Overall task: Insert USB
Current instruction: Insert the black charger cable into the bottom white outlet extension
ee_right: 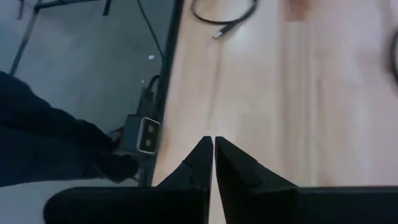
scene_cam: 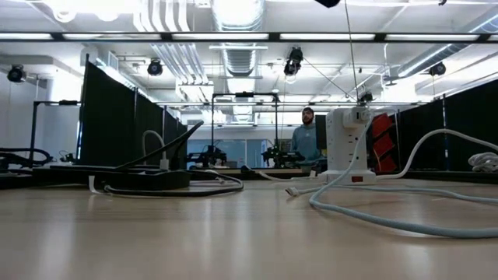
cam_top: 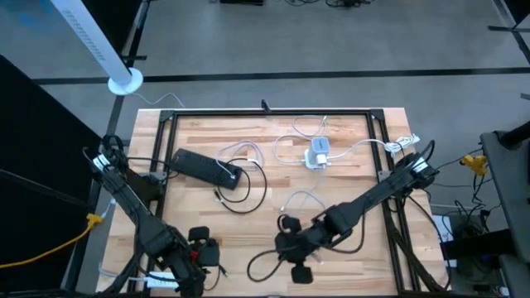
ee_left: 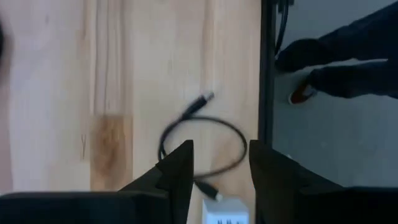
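A black USB cable (cam_top: 267, 258) lies in a loose loop near the table's near edge. The left wrist view shows this cable (ee_left: 205, 143) with one plug (ee_left: 204, 101) free on the wood. My left gripper (cam_top: 201, 248) hovers open above the near left part of the table, the loop showing beyond its fingers (ee_left: 221, 149). A white block with slots (ee_left: 225, 213) shows low between those fingers; whether they touch it I cannot tell. My right gripper (cam_top: 290, 242) is shut over the near middle, with the cable (ee_right: 224, 17) ahead of it (ee_right: 213, 144).
A black power strip (cam_top: 204, 168) lies at the far left and a white charger (cam_top: 319, 155) with white cords (cam_top: 302, 199) at the far middle. The table's near edge (ee_left: 266, 93) drops to the floor, where a person's shoes (ee_left: 305, 56) and a small grey box (ee_right: 143, 134) show.
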Tool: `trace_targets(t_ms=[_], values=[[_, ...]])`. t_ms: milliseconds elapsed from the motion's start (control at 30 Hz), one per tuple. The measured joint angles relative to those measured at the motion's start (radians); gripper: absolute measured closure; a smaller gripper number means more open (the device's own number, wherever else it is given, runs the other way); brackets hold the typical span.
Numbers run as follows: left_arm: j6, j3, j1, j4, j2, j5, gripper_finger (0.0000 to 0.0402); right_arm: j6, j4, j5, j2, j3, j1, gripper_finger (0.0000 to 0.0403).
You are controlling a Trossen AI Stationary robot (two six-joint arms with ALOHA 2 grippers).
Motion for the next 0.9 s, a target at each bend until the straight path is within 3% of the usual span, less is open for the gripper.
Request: trace_targets(t_ms=[167,300,500,700,800,900], values=[[0.117,-0.004,0.008,0.006,0.064,-0.029,0.0227,0.022,0.026,-0.024,0.036,0.022,-0.001,0.0341],[0.251,-0.023,0.016,0.048,0.148,0.02,0.0189,0.047,-0.011,-0.024,0.04,0.021,-0.001,0.0281],[0.296,-0.043,0.037,0.097,0.258,0.037,0.0172,0.067,-0.081,-0.048,0.021,0.02,-0.001,0.0225],[0.336,-0.065,0.072,0.147,0.288,0.112,0.0208,0.057,-0.133,-0.043,-0.003,0.02,-0.015,0.0216],[0.356,-0.103,0.086,0.249,0.292,0.187,0.0249,0.052,-0.137,-0.043,-0.003,0.02,-0.022,0.0221],[0.348,-0.147,0.092,0.316,0.294,0.197,0.0297,0.045,-0.139,-0.043,-0.003,0.02,-0.026,0.0228]])
